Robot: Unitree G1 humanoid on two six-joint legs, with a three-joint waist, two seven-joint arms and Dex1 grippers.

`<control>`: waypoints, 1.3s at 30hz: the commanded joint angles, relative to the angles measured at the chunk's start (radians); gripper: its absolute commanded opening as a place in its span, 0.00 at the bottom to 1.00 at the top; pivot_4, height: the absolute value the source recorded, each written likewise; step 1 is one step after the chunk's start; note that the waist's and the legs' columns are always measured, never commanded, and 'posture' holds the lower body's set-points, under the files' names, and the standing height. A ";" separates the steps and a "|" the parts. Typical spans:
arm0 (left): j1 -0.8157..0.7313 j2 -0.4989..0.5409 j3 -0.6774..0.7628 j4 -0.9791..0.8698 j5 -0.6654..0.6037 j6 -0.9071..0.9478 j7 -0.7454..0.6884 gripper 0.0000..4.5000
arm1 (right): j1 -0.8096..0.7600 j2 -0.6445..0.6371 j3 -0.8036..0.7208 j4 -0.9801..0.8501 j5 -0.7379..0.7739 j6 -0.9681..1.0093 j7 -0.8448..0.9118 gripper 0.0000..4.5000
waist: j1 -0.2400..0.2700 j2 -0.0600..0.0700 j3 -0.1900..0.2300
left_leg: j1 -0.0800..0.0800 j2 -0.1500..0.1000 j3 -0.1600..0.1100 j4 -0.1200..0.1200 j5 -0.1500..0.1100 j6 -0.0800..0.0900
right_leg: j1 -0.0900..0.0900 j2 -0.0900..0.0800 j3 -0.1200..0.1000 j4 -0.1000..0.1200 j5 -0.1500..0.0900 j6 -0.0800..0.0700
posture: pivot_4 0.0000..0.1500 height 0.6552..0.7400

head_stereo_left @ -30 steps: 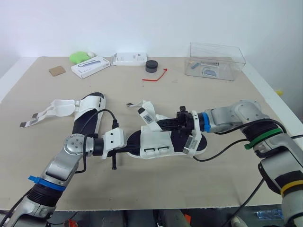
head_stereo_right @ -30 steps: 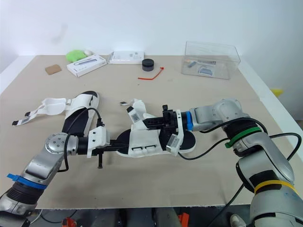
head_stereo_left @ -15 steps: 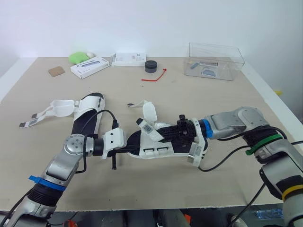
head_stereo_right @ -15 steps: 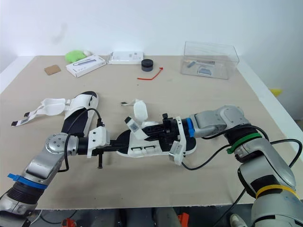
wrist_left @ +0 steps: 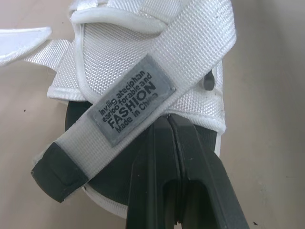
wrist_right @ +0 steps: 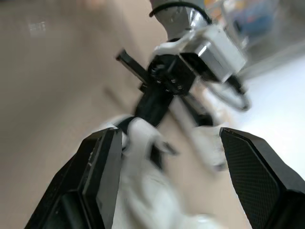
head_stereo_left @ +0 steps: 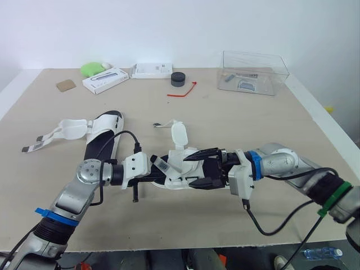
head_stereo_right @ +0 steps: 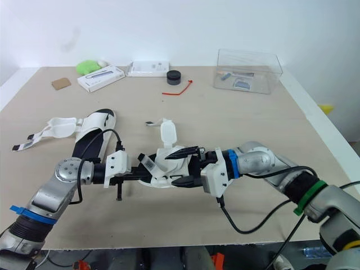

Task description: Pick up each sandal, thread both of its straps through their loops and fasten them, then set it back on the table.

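Right claw (head_stereo_left: pixel 189 170): hanging released, its two fingers spreading wide to either side of the nearer sandal (head_stereo_left: pixel 175 169); a second ago it was clamping the labelled strap.
Left claw (wrist_left: pixel 169 124): staying clenched, its tips tucking under the labelled strap (wrist_left: pixel 128 102); whether it is pinching anything I cannot tell.
Nearer sandal: sitting between the two claws, on or just over the worktop (head_stereo_left: pixel 236 118), still lying in the same place.
Tall strap (head_stereo_left: pixel 179 136): sticking upright, not yet threaded.
Other sandal (head_stereo_left: pixel 104 135): lying well apart to the robot's left, straps trailing loose.
Meaning: probably the right claw is regrasping; fastening is looking barely begun.
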 commanded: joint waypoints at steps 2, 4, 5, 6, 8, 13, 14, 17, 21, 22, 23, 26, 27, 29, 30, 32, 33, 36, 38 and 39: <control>-0.007 0.003 -0.003 0.006 -0.001 -0.010 -0.013 0.00 | -0.014 -0.029 -0.190 -0.271 0.378 0.573 0.093 0.79 | 0.000 0.000 0.000 | 0.000 0.000 0.000 0.000 0.000 0.000 | 0.000 0.000 -0.001 0.000 0.001 -0.001 | 1.00 1.00; -0.010 0.001 -0.005 0.006 -0.002 -0.009 -0.013 0.00 | -0.046 -0.030 -0.226 -0.348 0.517 0.878 0.054 0.79 | 0.002 0.000 0.000 | 0.000 0.001 -0.002 0.001 0.001 0.000 | 0.000 0.000 -0.003 0.000 0.001 -0.001 | 1.00 1.00; -0.011 -0.001 -0.006 0.006 -0.002 -0.008 -0.014 0.00 | -0.063 -0.014 -0.243 -0.374 0.563 0.991 0.026 0.79 | 0.003 0.000 0.000 | 0.000 0.001 -0.002 0.001 0.001 0.000 | 0.000 0.000 -0.004 0.000 0.001 -0.001 | 1.00 1.00; -0.011 -0.001 -0.007 0.007 -0.001 -0.009 -0.015 0.00 | -0.090 0.003 -0.258 -0.392 0.640 1.130 -0.024 0.79 | 0.003 0.000 0.000 | 0.000 0.001 -0.002 0.001 0.001 -0.001 | 0.000 -0.001 -0.005 0.000 0.001 -0.002 | 1.00 1.00; -0.012 -0.001 -0.007 0.009 -0.001 -0.011 -0.018 0.00 | -0.118 0.028 -0.291 -0.408 0.729 1.317 -0.072 0.79 | 0.003 0.000 0.000 | -0.001 0.001 -0.002 0.001 0.001 -0.001 | 0.000 -0.001 -0.006 0.000 0.001 -0.003 | 1.00 1.00; -0.015 0.003 -0.006 0.015 0.003 -0.015 -0.021 0.00 | -0.156 0.169 -0.345 -0.367 0.741 1.641 -0.190 0.79 | 0.010 0.000 0.000 | -0.003 0.001 -0.003 0.001 0.001 -0.001 | -0.001 -0.002 -0.008 0.000 0.001 -0.004 | 1.00 1.00; -0.015 0.003 -0.006 0.016 0.003 -0.016 -0.021 0.00 | -0.159 0.194 -0.357 -0.357 0.733 1.686 -0.206 0.79 | 0.011 0.000 0.000 | -0.003 0.001 -0.003 0.001 0.001 -0.001 | -0.002 -0.001 -0.008 0.000 0.001 -0.004 | 1.00 1.00; -0.022 0.000 -0.007 0.021 0.003 -0.016 -0.020 0.00 | -0.176 0.276 -0.380 -0.292 0.697 1.810 -0.238 0.79 | 0.013 0.000 0.000 | -0.005 0.001 -0.004 0.001 0.001 -0.001 | -0.002 -0.001 -0.008 0.000 0.001 -0.003 | 1.00 1.00; -0.025 -0.003 -0.009 0.021 0.003 -0.015 -0.018 0.00 | -0.192 0.363 -0.417 -0.211 0.641 1.918 -0.256 0.79 | 0.014 0.000 0.000 | -0.006 0.000 -0.005 0.002 0.001 -0.001 | -0.002 -0.001 -0.008 0.000 0.001 -0.002 | 1.00 1.00; -0.025 -0.004 -0.008 0.021 0.003 -0.016 -0.017 0.00 | -0.198 0.378 -0.427 -0.194 0.624 1.938 -0.257 0.79 | 0.015 0.000 0.000 | -0.006 0.000 -0.005 0.002 0.001 -0.001 | -0.002 -0.001 -0.008 0.000 0.001 -0.002 | 1.00 1.00; -0.024 -0.004 -0.008 0.020 0.004 -0.016 -0.016 0.00 | -0.204 0.388 -0.434 -0.184 0.600 1.949 -0.252 0.79 | 0.015 0.000 0.000 | -0.006 0.000 -0.006 0.002 0.001 -0.001 | -0.002 -0.001 -0.008 0.000 0.001 -0.001 | 1.00 1.00; -0.021 -0.004 -0.006 0.022 0.003 -0.018 -0.014 0.00 | -0.217 0.420 -0.467 -0.158 0.556 1.988 -0.235 0.79 | 0.015 0.000 0.000 | -0.007 0.000 -0.007 0.002 0.001 -0.001 | -0.002 0.000 -0.008 0.000 0.000 -0.001 | 1.00 1.00; -0.020 -0.004 -0.005 0.022 0.003 -0.019 -0.013 0.00 | -0.220 0.433 -0.482 -0.147 0.553 2.006 -0.231 0.79 | 0.015 0.000 0.000 | -0.007 0.000 -0.007 0.002 0.001 -0.001 | -0.002 0.000 -0.008 0.000 0.000 -0.001 | 1.00 1.00; -0.016 -0.004 -0.006 0.022 0.004 -0.021 -0.011 0.00 | -0.224 0.455 -0.502 -0.138 0.556 2.058 -0.214 0.79 | 0.015 0.000 0.000 | -0.007 0.000 -0.007 0.002 0.001 -0.001 | -0.002 0.000 -0.008 0.000 0.000 -0.001 | 1.00 1.00; -0.014 -0.005 -0.007 0.019 0.004 -0.021 -0.009 0.00 | -0.224 0.464 -0.506 -0.141 0.560 2.089 -0.203 0.79 | 0.015 0.000 0.000 | -0.007 0.000 -0.008 0.002 0.001 -0.001 | -0.002 0.000 -0.008 0.000 0.000 -0.001 | 1.00 1.00; -0.013 -0.007 -0.008 0.016 0.004 -0.019 -0.006 0.00 | -0.221 0.484 -0.515 -0.140 0.565 2.132 -0.195 0.79 | 0.015 0.000 0.000 | -0.007 0.000 -0.008 0.002 0.001 -0.001 | -0.002 0.000 -0.008 0.000 0.000 -0.001 | 1.00 1.00; -0.012 -0.007 -0.008 0.015 0.004 -0.019 -0.005 0.00 | -0.220 0.491 -0.518 -0.138 0.565 2.144 -0.192 0.79 | 0.015 0.000 0.000 | -0.007 0.000 -0.009 0.002 0.001 -0.001 | -0.002 0.000 -0.009 0.000 0.000 -0.001 | 1.00 1.00; -0.009 -0.006 -0.009 0.012 0.004 -0.018 -0.005 0.00 | -0.220 0.504 -0.520 -0.143 0.548 2.175 -0.170 0.79 | 0.015 0.000 0.000 | -0.008 0.000 -0.010 0.002 0.001 -0.001 | -0.002 0.000 -0.009 -0.001 0.000 -0.001 | 1.00 1.00; -0.006 -0.006 -0.009 0.007 0.003 -0.016 -0.004 0.00 | -0.217 0.513 -0.523 -0.143 0.536 2.190 -0.163 0.79 | 0.015 0.000 0.000 | -0.009 -0.001 -0.011 0.002 0.001 -0.001 | -0.002 0.000 -0.010 -0.001 0.000 -0.001 | 1.00 1.00; -0.005 -0.006 -0.010 0.005 0.003 -0.015 -0.004 0.00 | -0.215 0.519 -0.525 -0.139 0.530 2.196 -0.160 0.79 | 0.014 0.000 0.000 | -0.009 -0.001 -0.011 0.002 0.001 -0.001 | -0.002 0.000 -0.011 -0.001 0.000 -0.001 | 1.00 1.00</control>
